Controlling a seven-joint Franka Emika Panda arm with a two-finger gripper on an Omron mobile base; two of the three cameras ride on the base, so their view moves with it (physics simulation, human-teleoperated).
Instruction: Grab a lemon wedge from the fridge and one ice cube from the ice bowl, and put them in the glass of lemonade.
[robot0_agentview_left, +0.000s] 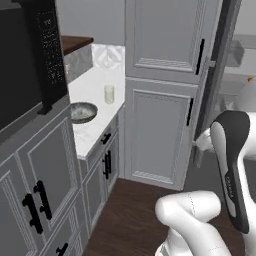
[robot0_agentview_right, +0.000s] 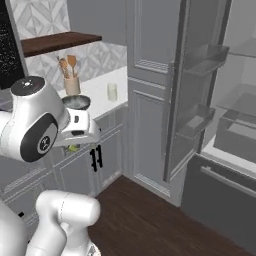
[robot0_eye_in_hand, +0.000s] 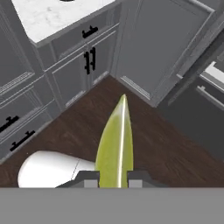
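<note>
In the hand view my gripper (robot0_eye_in_hand: 113, 178) is shut on a yellow-green lemon wedge (robot0_eye_in_hand: 116, 144), which sticks out past the fingertips above the dark wood floor. A sliver of the wedge (robot0_agentview_right: 73, 148) peeks out under my hand in the right base view. The fridge (robot0_agentview_right: 235, 135) stands open at the right, its door (robot0_agentview_right: 195, 90) swung out with shelves on the inside. On the white counter sit the ice bowl (robot0_agentview_left: 82, 112) (robot0_agentview_right: 76, 102) and, farther back, the pale glass of lemonade (robot0_agentview_left: 109, 93) (robot0_agentview_right: 112, 91). My hand hangs in front of the counter's lower cabinets, below and short of the bowl.
A beige crock with wooden spoons (robot0_agentview_right: 71, 82) stands behind the bowl. A tall pale panelled cabinet (robot0_agentview_left: 160, 100) separates the counter from the fridge. A black microwave (robot0_agentview_left: 30, 60) is built into the cabinet left of the counter. The fridge's bottom drawer (robot0_agentview_right: 220, 195) has a horizontal handle.
</note>
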